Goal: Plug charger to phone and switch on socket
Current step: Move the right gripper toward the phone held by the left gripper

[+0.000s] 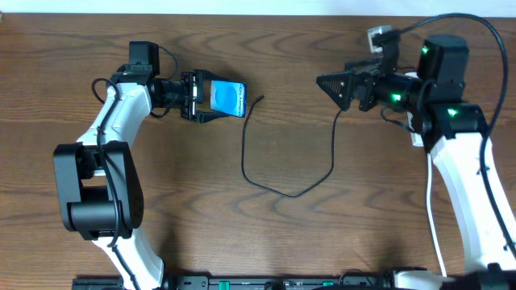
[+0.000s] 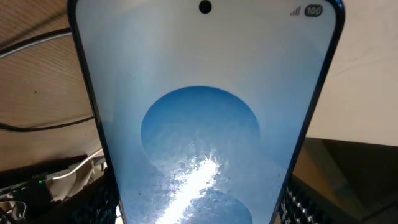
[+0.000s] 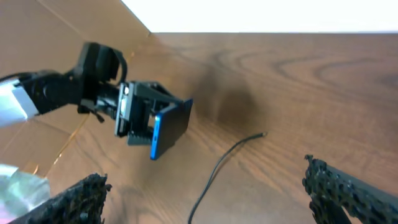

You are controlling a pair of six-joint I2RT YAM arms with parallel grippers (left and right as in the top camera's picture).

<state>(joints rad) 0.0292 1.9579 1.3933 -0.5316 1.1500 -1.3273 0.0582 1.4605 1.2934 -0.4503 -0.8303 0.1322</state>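
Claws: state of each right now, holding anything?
Left claw: closed on the phone.
Right claw: open, holding nothing.

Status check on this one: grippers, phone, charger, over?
Left gripper shut on phone. Right gripper open, empty. Charger lying loose, plug end near phone, not plugged in. Nothing between them.
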